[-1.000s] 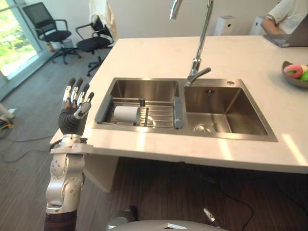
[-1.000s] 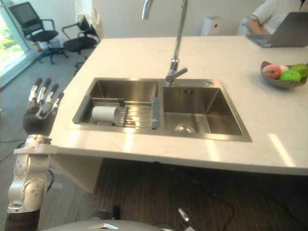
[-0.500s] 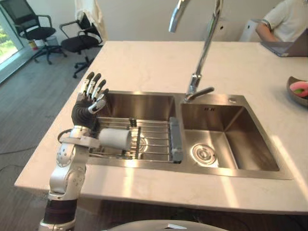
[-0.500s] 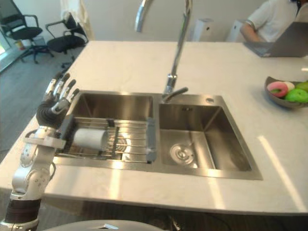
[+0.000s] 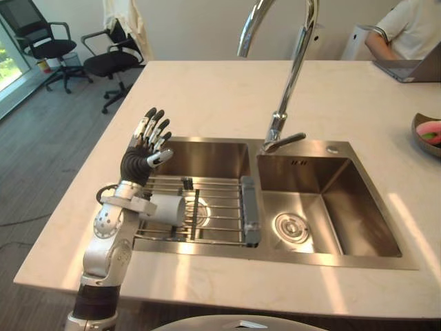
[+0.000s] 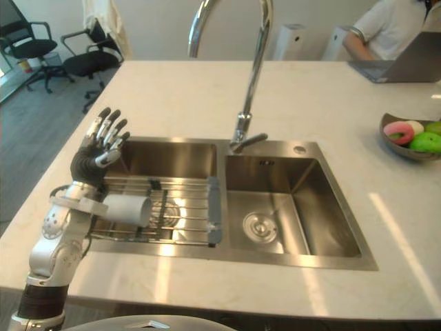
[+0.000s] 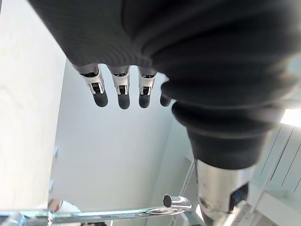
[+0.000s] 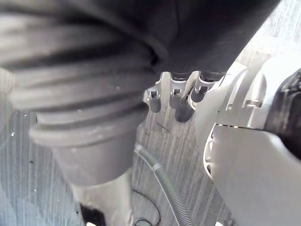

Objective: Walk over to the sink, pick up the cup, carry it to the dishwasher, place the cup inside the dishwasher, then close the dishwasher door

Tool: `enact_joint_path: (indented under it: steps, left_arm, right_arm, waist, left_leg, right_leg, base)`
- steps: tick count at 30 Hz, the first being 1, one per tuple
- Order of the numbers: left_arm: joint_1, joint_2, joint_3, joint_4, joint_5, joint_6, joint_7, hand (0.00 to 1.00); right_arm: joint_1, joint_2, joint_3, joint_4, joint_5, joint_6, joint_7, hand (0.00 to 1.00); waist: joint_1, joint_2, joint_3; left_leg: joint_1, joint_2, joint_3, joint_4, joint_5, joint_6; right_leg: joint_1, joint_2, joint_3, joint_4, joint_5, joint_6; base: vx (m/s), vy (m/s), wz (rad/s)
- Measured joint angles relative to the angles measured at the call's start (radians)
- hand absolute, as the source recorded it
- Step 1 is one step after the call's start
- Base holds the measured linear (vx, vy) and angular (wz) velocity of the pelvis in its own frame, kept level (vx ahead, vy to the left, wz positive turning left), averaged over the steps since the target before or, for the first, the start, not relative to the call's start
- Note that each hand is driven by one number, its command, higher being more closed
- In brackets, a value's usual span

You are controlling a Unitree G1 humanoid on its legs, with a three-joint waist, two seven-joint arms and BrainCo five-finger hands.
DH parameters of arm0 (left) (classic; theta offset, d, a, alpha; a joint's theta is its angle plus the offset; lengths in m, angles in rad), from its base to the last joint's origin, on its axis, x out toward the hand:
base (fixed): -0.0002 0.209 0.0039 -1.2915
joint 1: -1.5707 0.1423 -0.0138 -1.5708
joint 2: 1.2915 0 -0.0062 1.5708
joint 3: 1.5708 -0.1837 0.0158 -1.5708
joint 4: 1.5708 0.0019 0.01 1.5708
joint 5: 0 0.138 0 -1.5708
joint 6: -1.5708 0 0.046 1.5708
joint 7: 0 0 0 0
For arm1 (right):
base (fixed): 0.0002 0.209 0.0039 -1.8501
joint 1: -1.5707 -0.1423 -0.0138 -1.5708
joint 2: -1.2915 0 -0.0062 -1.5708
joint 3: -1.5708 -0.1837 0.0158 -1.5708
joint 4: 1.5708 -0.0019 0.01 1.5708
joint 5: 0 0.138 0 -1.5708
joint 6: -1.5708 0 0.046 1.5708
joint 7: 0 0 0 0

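A white cup (image 5: 167, 209) lies on its side on a wire rack (image 5: 217, 214) in the left basin of the steel sink (image 5: 227, 252). My left hand (image 5: 143, 153) is raised over the sink's left rim, just above and to the left of the cup and apart from it, with its fingers (image 7: 122, 90) straight and pointing up. It holds nothing. Low at my side, my right hand's fingers (image 8: 182, 107) hang relaxed over the floor, also holding nothing.
A tall curved faucet (image 5: 288, 83) stands behind the divider between the basins. The right basin (image 5: 324, 207) has a drain. A fruit bowl (image 6: 411, 134) sits at the counter's right. A person (image 6: 380, 26) with a laptop sits at the far right, office chairs (image 5: 103, 58) at the far left.
The camera has come closer to the sink. My left hand has moved from beside the counter's edge to over the sink's left rim, near the cup, still with straight fingers.
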Motion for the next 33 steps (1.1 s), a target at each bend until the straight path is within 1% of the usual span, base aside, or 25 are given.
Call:
enact_joint_path:
  steps: [1,2,3,4,5,6,8,9,10,11,12,14,15,17,18,19,20,22,23,25,28,31,33]
  left_arm:
    - [0.003,0.004,0.003,0.004,0.044,-0.017,0.001,0.0]
    - [0.005,0.007,0.004,0.004,0.061,-0.027,0.001,0.0]
    - [0.015,0.009,0.01,0.003,0.11,-0.051,0.001,0.0]
    - [0.034,0.011,0.025,0.003,0.178,-0.065,0.009,0.0]
    - [0.045,0.015,0.035,0.003,0.206,-0.072,0.018,0.0]
    - [0.074,0.03,0.061,0.003,0.25,-0.084,0.038,0.0]
    - [0.116,0.056,0.102,0.003,0.294,-0.093,0.05,0.0]
    - [0.131,0.061,0.12,0.003,0.329,-0.1,0.052,0.0]
    - [0.153,0.065,0.134,0.003,0.382,-0.122,0.063,0.0]
    - [0.171,0.078,0.137,0.003,0.438,-0.143,0.068,0.0]
    - [0.179,0.085,0.137,0.003,0.468,-0.156,0.07,0.0]
    - [0.199,0.103,0.131,0.01,0.616,-0.213,0.103,0.0]
    - [0.199,0.111,0.125,0.019,0.652,-0.232,0.117,0.0]
    - [0.2,0.151,0.108,0.072,0.768,-0.286,0.168,0.0]
    - [0.2,0.16,0.103,0.087,0.793,-0.297,0.187,0.0]
    - [0.199,0.172,0.094,0.116,0.836,-0.317,0.223,0.0]
    - [0.199,0.175,0.088,0.13,0.855,-0.324,0.241,0.0]
    - [0.199,0.194,0.064,0.186,0.912,-0.339,0.307,0.0]
    - [0.199,0.197,0.061,0.202,0.924,-0.345,0.323,0.0]
    - [0.197,0.205,0.059,0.247,0.968,-0.351,0.385,0.0]
    - [0.187,0.21,0.039,0.283,1.017,-0.36,0.436,0.0]
    - [0.186,0.218,0.009,0.302,1.047,-0.361,0.445,0.0]
    - [0.186,0.234,-0.019,0.329,1.065,-0.358,0.455,0.0]
  right_arm:
    - [0.001,0.0,0.0,0.0,-0.005,0.002,0.005,0.0]
    - [0.001,0.0,0.0,0.0,-0.005,0.002,0.008,0.0]
    - [-0.002,-0.001,0.001,-0.001,-0.019,0.005,0.016,0.0]
    - [-0.002,-0.001,0.003,-0.001,-0.045,0.009,0.021,0.0]
    - [-0.001,-0.001,0.008,-0.001,-0.048,0.011,0.021,0.0]
    - [0.002,0.001,0.026,-0.001,-0.065,0.016,0.022,0.0]
    - [0.008,0.001,0.058,-0.001,-0.071,0.017,0.019,0.0]
    - [0.012,0.001,0.071,-0.001,-0.069,0.018,0.016,0.0]
    - [0.017,0.0,0.09,-0.002,-0.066,0.017,0.009,0.0]
    - [0.018,-0.001,0.102,-0.002,-0.064,0.016,0.007,0.0]
    - [0.016,-0.002,0.113,-0.003,-0.064,0.015,0.0,0.0]
    - [-0.003,-0.012,0.144,-0.004,-0.063,0.009,-0.013,0.0]
    - [-0.004,-0.017,0.156,-0.006,-0.063,0.009,-0.019,0.0]
    - [-0.021,-0.037,0.189,-0.026,-0.062,0.008,-0.04,0.0]
    - [-0.022,-0.043,0.204,-0.038,-0.062,0.009,-0.044,0.0]
    - [-0.027,-0.055,0.222,-0.047,-0.06,0.008,-0.047,0.0]
    - [-0.032,-0.062,0.228,-0.048,-0.06,0.008,-0.048,0.0]
    - [-0.047,-0.08,0.257,-0.049,-0.059,0.007,-0.058,0.0]
    - [-0.048,-0.084,0.26,-0.049,-0.059,0.008,-0.061,0.0]
    - [-0.055,-0.092,0.278,-0.049,-0.059,0.013,-0.07,0.0]
    - [-0.057,-0.091,0.285,-0.048,-0.06,0.017,-0.071,0.0]
    - [-0.055,-0.091,0.285,-0.045,-0.061,0.017,-0.07,0.0]
    - [-0.053,-0.091,0.285,-0.045,-0.062,0.018,-0.07,0.0]
  waist:
    - [0.008,-0.004,-0.002]
    - [0.011,-0.006,-0.005]
    - [0.014,-0.007,-0.007]
    - [0.018,-0.011,-0.008]
    - [0.018,-0.014,-0.009]
    - [0.019,-0.023,-0.01]
    - [0.028,-0.027,-0.011]
    - [0.032,-0.034,-0.015]
    - [0.039,-0.036,-0.015]
    - [0.039,-0.042,-0.019]
    - [0.042,-0.043,-0.019]
    - [0.04,-0.037,-0.017]
    - [0.041,-0.034,-0.016]
    - [0.035,-0.013,-0.016]
    - [0.034,-0.009,-0.017]
    - [0.03,-0.005,-0.017]
    - [0.028,0.002,-0.015]
    - [0.021,0.023,-0.009]
    - [0.017,0.024,-0.008]
    - [0.008,0.033,-0.01]
    - [0.004,0.03,-0.008]
    - [-0.004,0.024,0.0]
    - [-0.009,0.024,0.001]
  left_leg:
    - [-0.004,-0.004,-0.011,-0.012,0.0,0.0]
    - [-0.009,-0.004,-0.017,-0.019,0.0,0.0]
    - [-0.014,-0.008,-0.021,-0.035,0.0,0.0]
    - [-0.013,-0.011,-0.029,-0.046,0.0,0.0]
    - [-0.014,-0.012,-0.036,-0.05,0.0,0.0]
    - [-0.019,-0.018,-0.043,-0.049,0.001,0.002]
    - [-0.041,-0.025,-0.047,-0.044,-0.003,0.009]
    - [-0.05,-0.029,-0.054,-0.042,-0.004,0.017]
    - [-0.057,-0.034,-0.067,-0.042,0.0,0.02]
    - [-0.066,-0.038,-0.076,-0.042,0.007,0.019]
    - [-0.068,-0.039,-0.08,-0.043,0.011,0.017]
    - [-0.072,-0.044,-0.097,-0.05,0.022,0.014]
    - [-0.071,-0.045,-0.099,-0.052,0.022,0.015]
    - [-0.063,-0.044,-0.099,-0.063,0.029,0.008]
    - [-0.061,-0.044,-0.1,-0.066,0.031,0.007]
    - [-0.061,-0.043,-0.1,-0.066,0.032,0.008]
    - [-0.061,-0.043,-0.1,-0.066,0.032,0.007]
    - [-0.048,-0.039,-0.101,-0.067,0.034,0.004]
    - [-0.048,-0.036,-0.101,-0.068,0.035,0.003]
    - [-0.045,-0.03,-0.1,-0.068,0.035,0.001]
    - [-0.039,-0.025,-0.098,-0.069,0.032,-0.002]
    - [-0.021,-0.024,-0.087,-0.075,0.03,-0.003]
    - [-0.014,-0.021,-0.068,-0.084,0.028,-0.006]
  right_leg:
    - [0.003,0.0,-0.007,-0.029,0.01,0.0]
    - [0.003,-0.001,-0.017,-0.042,0.018,0.0]
    - [-0.002,-0.003,-0.03,-0.045,0.028,0.003]
    - [-0.001,-0.006,-0.04,-0.046,0.033,0.004]
    - [0.0,-0.009,-0.049,-0.046,0.035,0.005]
    - [0.002,-0.017,-0.055,-0.046,0.04,0.008]
    - [0.0,-0.021,-0.066,-0.046,0.048,0.01]
    - [0.0,-0.028,-0.082,-0.046,0.053,0.01]
    - [0.0,-0.033,-0.092,-0.046,0.057,0.008]
    - [0.001,-0.036,-0.108,-0.046,0.061,0.008]
    - [0.0,-0.037,-0.11,-0.046,0.062,0.009]
    - [0.003,-0.04,-0.127,-0.046,0.068,0.017]
    - [0.003,-0.041,-0.129,-0.046,0.068,0.018]
    - [0.005,-0.039,-0.128,-0.046,0.069,0.017]
    - [0.005,-0.039,-0.128,-0.046,0.069,0.017]
    - [0.005,-0.037,-0.128,-0.046,0.07,0.016]
    - [0.005,-0.037,-0.128,-0.046,0.07,0.016]
    - [0.006,-0.033,-0.128,-0.046,0.07,0.016]
    - [0.007,-0.032,-0.128,-0.046,0.07,0.016]
    - [0.008,-0.027,-0.127,-0.047,0.07,0.015]
    - [0.01,-0.022,-0.121,-0.047,0.07,0.015]
    - [0.018,-0.021,-0.108,-0.047,0.07,0.015]
    - [0.018,-0.018,-0.096,-0.047,0.07,0.015]
  base:
    - [-0.1,0.041,0.19]
    - [-0.12,0.047,0.22]
    - [-0.1,0.044,0.26]
    - [-0.1,0.045,0.28]
    - [-0.09,0.042,0.25]
    - [-0.09,0.026,0.17]
    - [-0.1,0.015,0.16]
    - [-0.08,0.013,0.23]
    - [-0.06,0.024,0.33]
    - [-0.03,0.02,0.31]
    - [-0.03,0.011,0.27]
    - [-0.02,0.005,0.19]
    - [-0.02,0.004,0.11]
    - [0.0,0.0,0.0]
    - [0.0,0.0,0.0]
    - [0.0,0.0,0.0]
    - [0.0,0.0,0.0]
    - [0.02,-0.001,-0.01]
    - [0.04,-0.009,-0.01]
    - [0.0,0.0,0.0]
    - [0.0,0.001,-0.06]
    - [-0.02,0.014,-0.12]
    - [-0.04,0.015,-0.2]
